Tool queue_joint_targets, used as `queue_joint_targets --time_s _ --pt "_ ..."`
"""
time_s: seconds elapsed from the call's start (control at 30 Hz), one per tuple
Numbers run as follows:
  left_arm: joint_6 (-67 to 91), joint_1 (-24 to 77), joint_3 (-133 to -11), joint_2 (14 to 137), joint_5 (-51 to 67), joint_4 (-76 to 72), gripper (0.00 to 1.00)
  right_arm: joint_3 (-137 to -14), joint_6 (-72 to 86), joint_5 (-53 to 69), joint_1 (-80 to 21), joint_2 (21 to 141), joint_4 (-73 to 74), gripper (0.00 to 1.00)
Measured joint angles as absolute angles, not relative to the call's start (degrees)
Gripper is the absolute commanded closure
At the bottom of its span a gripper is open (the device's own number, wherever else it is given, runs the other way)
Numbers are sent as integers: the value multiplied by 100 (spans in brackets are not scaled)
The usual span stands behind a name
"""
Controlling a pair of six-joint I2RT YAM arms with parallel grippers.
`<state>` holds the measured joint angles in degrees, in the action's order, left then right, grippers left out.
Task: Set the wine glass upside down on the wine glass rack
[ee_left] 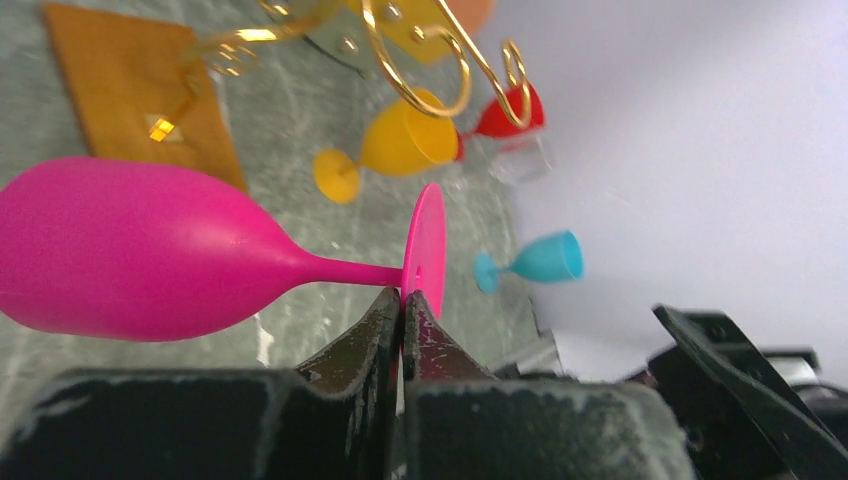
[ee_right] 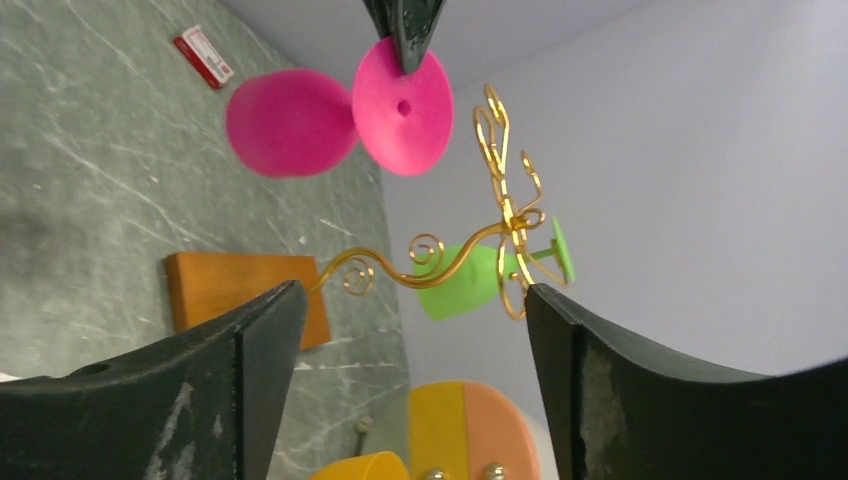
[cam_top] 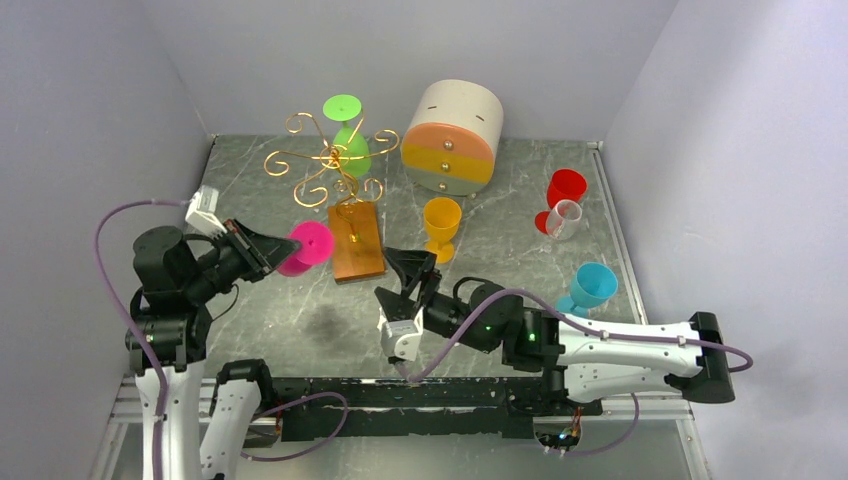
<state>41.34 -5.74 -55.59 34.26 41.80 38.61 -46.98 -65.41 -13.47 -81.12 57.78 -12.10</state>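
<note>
You had the left gripper [cam_top: 283, 245] pinched on the pink plastic wine glass [cam_top: 312, 243] by its foot toward the table's [cam_top: 500, 225] left edge, beside the gold wire wine glass rack [cam_top: 356, 245] holding a green plastic wine glass [cam_top: 351, 150], while your right gripper [cam_top: 412, 262] gaped wide, empty.

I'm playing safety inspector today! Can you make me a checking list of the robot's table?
Surface: grey marbled table, one dark smudge.
Job's things: pink wine glass held upside down by its foot; gold wine glass rack on its wooden base, green glass hanging upside down on it.
Clutter: cream drawer box, orange glass, red glass, clear glass, blue glass.
Grippers: left gripper shut on the pink wine glass's foot; right gripper open, empty.
Cables: purple cables looping along both arms.
Surroundings: plain lavender walls on three sides.
</note>
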Motion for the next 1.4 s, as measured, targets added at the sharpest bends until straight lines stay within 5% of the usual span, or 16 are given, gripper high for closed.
queue_joint_targets --time_s 0.1,0.77,1.1,1.4 --pt "4158 -574 -5559 3210 3426 3870 93 -4560 -6195 -1269 -8112 5627 -1164 0" --pt "3896 -574 -6501 4257 128 3059 93 -4121 -2910 -1516 -8112 4423 -440 0" --pt "3728 -574 -7839 5843 368 2458 93 -4254 -1824 -1590 -8112 4746 -231 0" --pt "3854 -574 -7876 6265 1542 2285 93 -4908 -1031 -1763 -8112 5253 -67 0"
